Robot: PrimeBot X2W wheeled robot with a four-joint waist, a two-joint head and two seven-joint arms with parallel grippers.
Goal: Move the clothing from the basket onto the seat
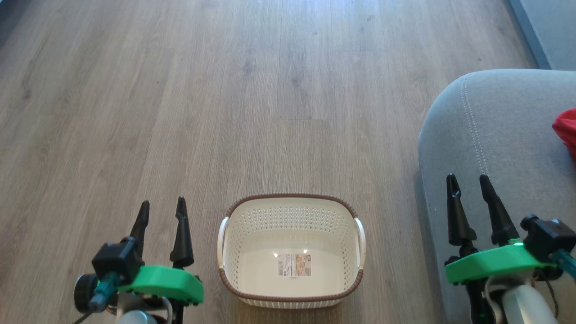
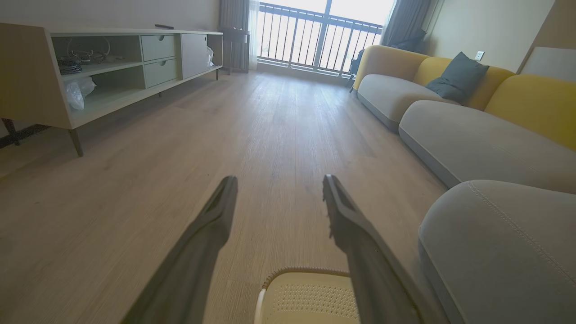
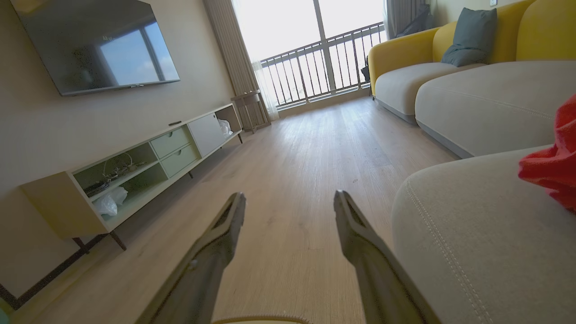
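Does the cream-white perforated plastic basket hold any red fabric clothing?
No, the basket shows a bare bottom with just a label sticker on it.

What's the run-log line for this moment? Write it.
basket: empty of clothing | clothing: on seat | left claw: open, holding nothing | right claw: open, holding nothing

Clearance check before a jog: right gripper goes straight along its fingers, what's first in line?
Nothing close: the open right gripper points over bare wooden floor toward the balcony railing, probably meeting floor far ahead; depth unclear. The seat sits just off to its right.
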